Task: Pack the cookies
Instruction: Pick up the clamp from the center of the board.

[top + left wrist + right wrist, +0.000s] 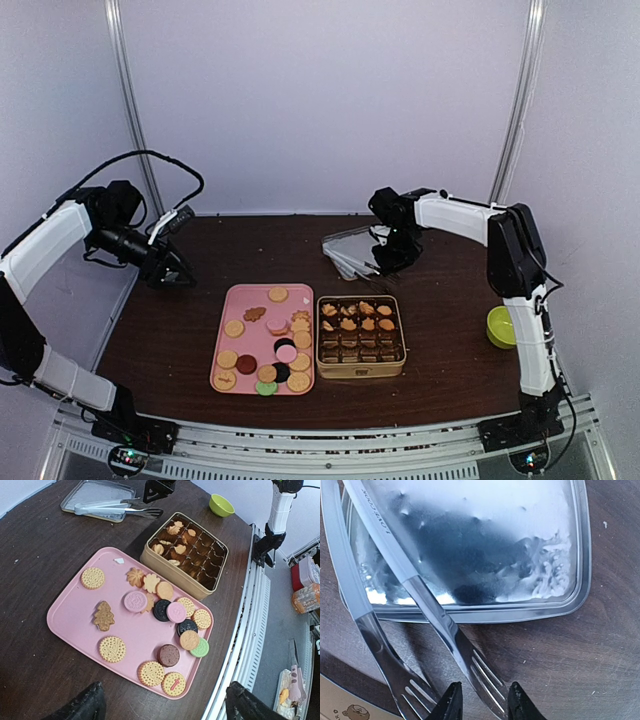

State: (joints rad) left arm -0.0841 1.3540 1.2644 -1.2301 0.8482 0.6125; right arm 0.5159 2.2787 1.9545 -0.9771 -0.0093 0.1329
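Several cookies (265, 345) (165, 610), mostly round and tan with pink, black, dark red and green ones, lie on a pink tray (238, 300) (75, 615). To its right, a gold tin (360, 370) (170, 577) holds a few cookies (175, 535) in its far rows. My left gripper (175, 272) (162, 710) hovers open to the left of the tray, holding nothing. My right gripper (392, 262) (484, 705) is down at metal tongs (445, 625) (120, 507). Its fingers straddle one slotted tip, with a small gap on one side.
The tongs rest partly on a shallow silver tray (352, 245) (495, 612) (97, 495) behind the tin. A small green bowl (500, 325) (221, 504) sits at the right edge by the right arm's base. The dark table ends at a white rail in front.
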